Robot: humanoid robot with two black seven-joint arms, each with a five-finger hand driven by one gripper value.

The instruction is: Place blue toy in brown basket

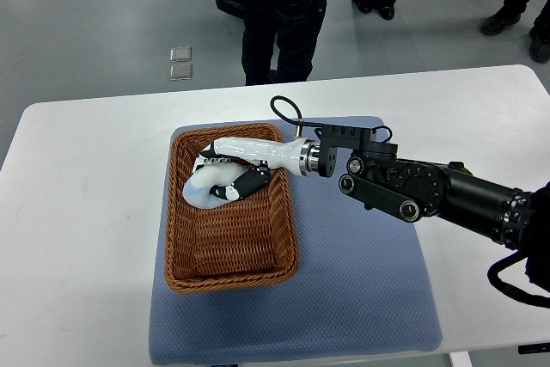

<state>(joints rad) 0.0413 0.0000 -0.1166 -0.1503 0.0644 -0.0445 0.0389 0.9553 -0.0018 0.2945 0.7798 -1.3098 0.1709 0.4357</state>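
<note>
Over basket (230,238) — hand (225,180), toy (204,188)

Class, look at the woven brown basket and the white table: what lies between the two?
In the top view, a blue-grey fabric mat lies between the woven brown basket and the white table; the basket rests on it.

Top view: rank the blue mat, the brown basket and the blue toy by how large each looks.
1. blue mat, widest area, extends past the basket on every side.
2. brown basket, lying on the mat.
3. blue toy, smallest, partly hidden in the right hand over the basket.
</note>
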